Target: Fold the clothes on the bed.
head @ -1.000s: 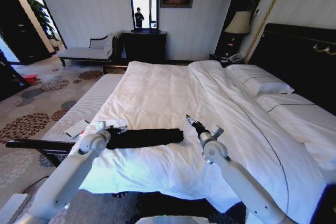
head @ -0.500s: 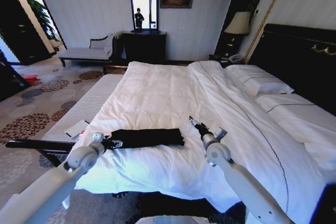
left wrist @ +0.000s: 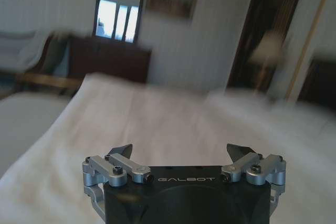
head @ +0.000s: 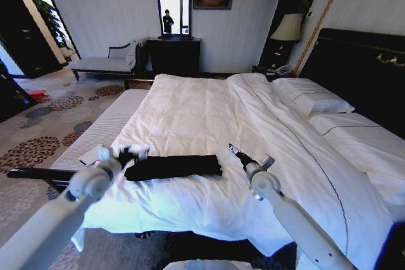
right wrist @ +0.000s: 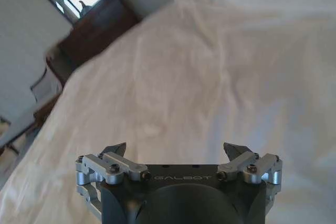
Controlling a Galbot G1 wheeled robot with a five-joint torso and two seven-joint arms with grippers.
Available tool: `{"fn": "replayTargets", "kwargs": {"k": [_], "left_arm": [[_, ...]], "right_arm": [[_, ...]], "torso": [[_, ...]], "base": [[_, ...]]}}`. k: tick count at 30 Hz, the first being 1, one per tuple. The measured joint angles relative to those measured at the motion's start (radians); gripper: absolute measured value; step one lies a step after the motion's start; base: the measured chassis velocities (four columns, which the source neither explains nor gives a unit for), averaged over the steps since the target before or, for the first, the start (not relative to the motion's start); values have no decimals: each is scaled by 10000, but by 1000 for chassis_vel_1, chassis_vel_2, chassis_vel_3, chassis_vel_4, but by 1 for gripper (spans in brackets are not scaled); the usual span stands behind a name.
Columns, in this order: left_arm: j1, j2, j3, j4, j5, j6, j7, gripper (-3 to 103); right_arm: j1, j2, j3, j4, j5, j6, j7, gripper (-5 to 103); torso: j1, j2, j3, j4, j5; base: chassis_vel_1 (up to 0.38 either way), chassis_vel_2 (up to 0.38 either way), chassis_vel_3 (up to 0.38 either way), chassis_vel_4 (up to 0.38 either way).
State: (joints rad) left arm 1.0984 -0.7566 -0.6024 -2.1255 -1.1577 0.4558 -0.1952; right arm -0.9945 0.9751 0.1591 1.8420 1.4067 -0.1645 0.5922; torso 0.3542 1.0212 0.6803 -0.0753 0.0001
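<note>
Black T-shirt [head: 173,166] is a long, narrow soft cotton bundle lying crosswise near the foot edge of the bed [head: 209,112], on the rumpled white duvet. Left hand [head: 131,152] hovers just off the bundle's left end, close to the bed's left edge, fingers [left wrist: 119,150] spread and empty. Right hand [head: 235,152] sits just beyond the bundle's right end, fingers [right wrist: 114,148] also spread, nothing between them. Wide bare duvet stretches beyond the shirt toward the far edge and the pillows [head: 313,101].
</note>
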Motion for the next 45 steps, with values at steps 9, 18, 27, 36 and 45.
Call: {"fn": "replayTargets", "kwargs": {"k": [9,18,27,36,45], "left_arm": [[95,-426,-1284,-442,-893,-232,64,100],[227,-657,-1181,-334,-701,-127,-75,100],[319,-757,-987,-290,-464,-89,-79,100],[437,-809,-1089,-396,-398,-59,-91,100],[599,-882,-1171,-458,-324,-40,-127,100]], "right_arm": [[142,630,-147,-876,971,-623,-253,100],[-7,1225,-240,-1056,1223,-1252,-498,100],[-229,1292,-266,-949,1286,-1365,-1093,101],[-187,1340,-410,-958,1256,-1334,-1207,70],[-183,1506,-531,-991,914,-1077,-1359,37]], "torso": [[0,0,0,0,-2],[0,0,0,-1,-3],[0,0,0,-2,-2],[0,0,0,-3,-1],[0,0,1,-1,-2]], "base": [[0,0,0,0],[0,0,0,0],[0,0,0,0],[0,0,0,0],[0,0,0,0]]}}
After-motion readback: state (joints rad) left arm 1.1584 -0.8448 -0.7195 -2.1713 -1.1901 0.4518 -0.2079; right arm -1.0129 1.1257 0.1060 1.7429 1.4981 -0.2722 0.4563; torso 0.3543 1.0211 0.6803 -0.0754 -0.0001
